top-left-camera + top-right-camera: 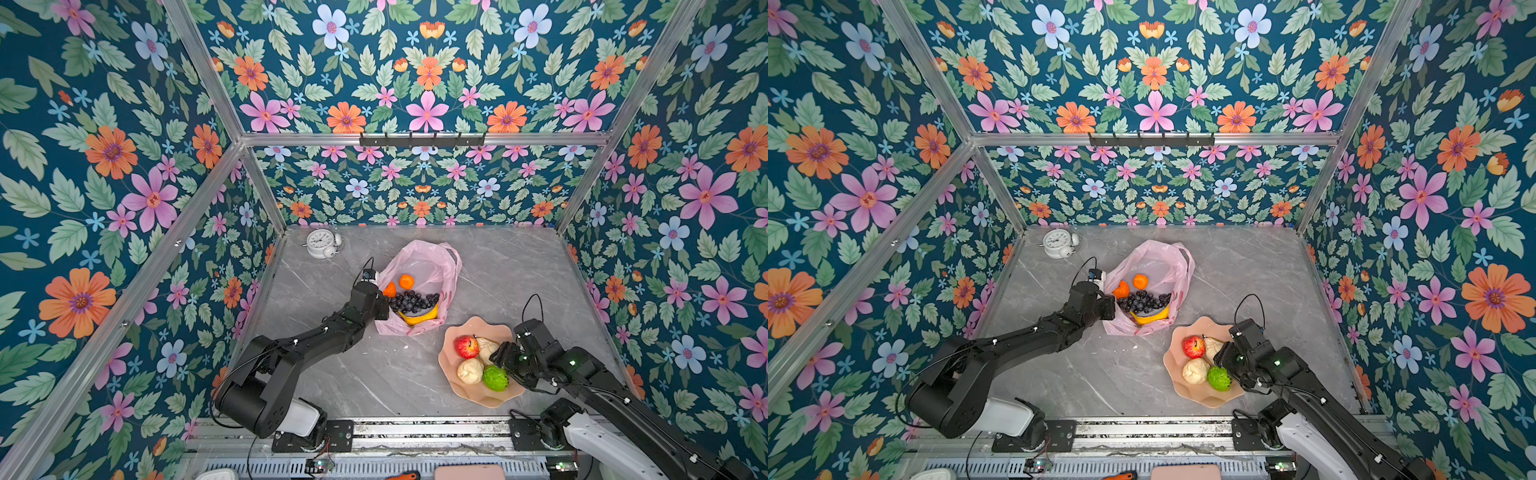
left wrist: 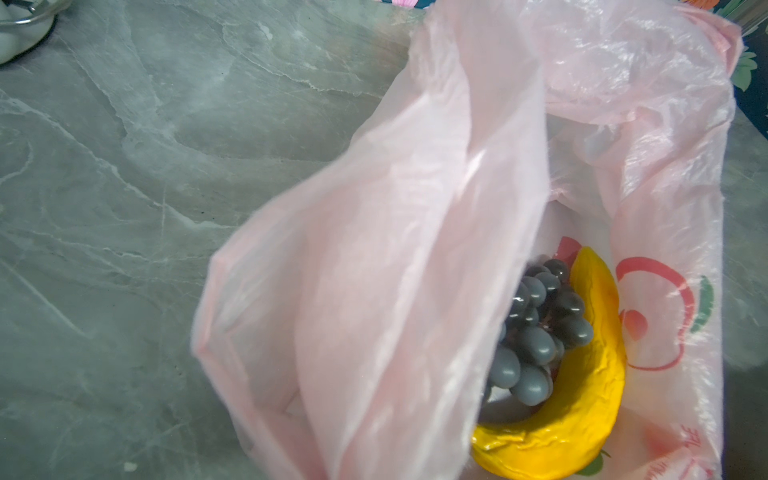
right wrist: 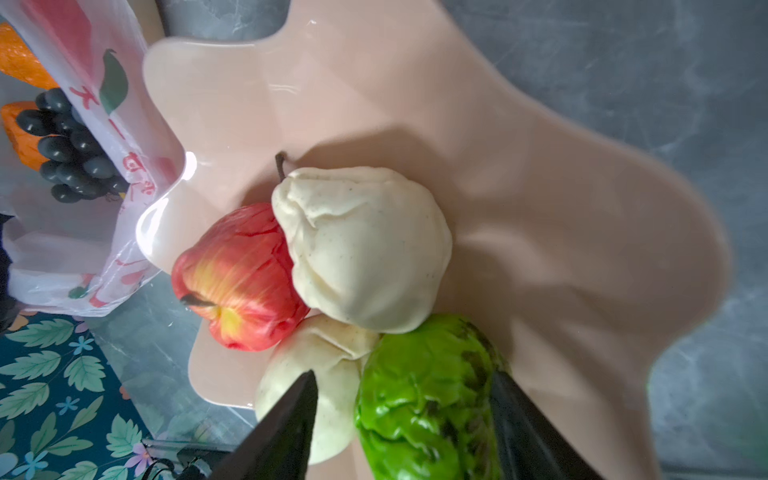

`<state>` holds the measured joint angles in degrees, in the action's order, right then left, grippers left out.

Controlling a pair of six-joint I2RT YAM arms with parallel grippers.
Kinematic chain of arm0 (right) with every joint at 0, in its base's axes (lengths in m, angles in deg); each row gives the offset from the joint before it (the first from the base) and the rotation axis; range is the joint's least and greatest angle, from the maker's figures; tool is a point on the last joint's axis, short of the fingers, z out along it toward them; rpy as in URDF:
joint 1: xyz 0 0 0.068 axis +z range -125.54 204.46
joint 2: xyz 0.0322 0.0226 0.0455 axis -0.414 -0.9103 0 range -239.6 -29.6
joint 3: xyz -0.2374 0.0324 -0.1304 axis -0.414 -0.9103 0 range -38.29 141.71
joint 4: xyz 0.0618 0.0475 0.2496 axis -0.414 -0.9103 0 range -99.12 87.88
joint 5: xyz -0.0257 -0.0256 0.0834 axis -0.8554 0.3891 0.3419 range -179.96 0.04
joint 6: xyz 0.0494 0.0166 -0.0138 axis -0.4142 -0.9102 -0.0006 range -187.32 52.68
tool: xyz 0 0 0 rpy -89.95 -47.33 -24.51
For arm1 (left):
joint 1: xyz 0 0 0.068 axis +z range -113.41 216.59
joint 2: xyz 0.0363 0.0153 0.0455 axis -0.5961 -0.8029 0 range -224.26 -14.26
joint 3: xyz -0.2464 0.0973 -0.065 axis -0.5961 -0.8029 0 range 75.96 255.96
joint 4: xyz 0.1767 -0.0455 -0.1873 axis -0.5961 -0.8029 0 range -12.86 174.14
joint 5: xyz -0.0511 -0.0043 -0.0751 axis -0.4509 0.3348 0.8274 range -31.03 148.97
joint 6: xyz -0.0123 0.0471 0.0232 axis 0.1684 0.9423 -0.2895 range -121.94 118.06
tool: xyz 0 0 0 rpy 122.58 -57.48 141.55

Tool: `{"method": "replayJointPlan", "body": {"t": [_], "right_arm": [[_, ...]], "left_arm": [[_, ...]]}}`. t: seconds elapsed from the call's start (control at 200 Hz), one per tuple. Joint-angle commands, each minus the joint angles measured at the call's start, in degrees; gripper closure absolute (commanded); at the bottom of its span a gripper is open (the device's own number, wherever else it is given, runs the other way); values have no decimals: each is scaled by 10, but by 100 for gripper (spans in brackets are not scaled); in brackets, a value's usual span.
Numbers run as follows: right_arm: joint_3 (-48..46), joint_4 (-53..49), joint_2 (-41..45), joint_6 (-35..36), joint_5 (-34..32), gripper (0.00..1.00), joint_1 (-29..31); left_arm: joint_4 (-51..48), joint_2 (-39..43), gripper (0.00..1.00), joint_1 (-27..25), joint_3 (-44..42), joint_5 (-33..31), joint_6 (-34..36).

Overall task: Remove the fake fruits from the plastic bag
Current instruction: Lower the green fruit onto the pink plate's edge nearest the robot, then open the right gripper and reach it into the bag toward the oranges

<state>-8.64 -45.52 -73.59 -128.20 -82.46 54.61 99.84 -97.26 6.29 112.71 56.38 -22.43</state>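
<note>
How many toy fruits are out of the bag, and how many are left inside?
Four are out, lying in the pink bowl: red apple, two cream pieces and green fruit. In hand: the right gripper stands part open and empty over the bowl, while the left gripper, shut, seems to pinch the plastic bag at its rim. Four are inside: two oranges, grape bunch and banana.
</note>
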Motion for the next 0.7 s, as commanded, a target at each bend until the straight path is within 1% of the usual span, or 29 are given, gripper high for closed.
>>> {"method": "replayJointPlan", "body": {"t": [0.0, 0.225, 0.505, 0.595, 0.695], "right_arm": [[-9, 21, -3, 1, 9, 35, 0], [6, 11, -14, 17, 3, 35, 0], [102, -66, -51, 96, -74, 31, 1], [143, -57, -75, 123, -86, 31, 1], [183, -21, -117, 151, -69, 31, 2]], "left_arm": [[5, 1, 98, 1, 6, 1, 5], [6, -1, 98, 1, 5, 3, 4], [-7, -12, 98, 3, 11, -15, -12], [-16, -21, 98, 13, 15, -19, -25], [-17, -30, 98, 31, 14, -9, -39]]}}
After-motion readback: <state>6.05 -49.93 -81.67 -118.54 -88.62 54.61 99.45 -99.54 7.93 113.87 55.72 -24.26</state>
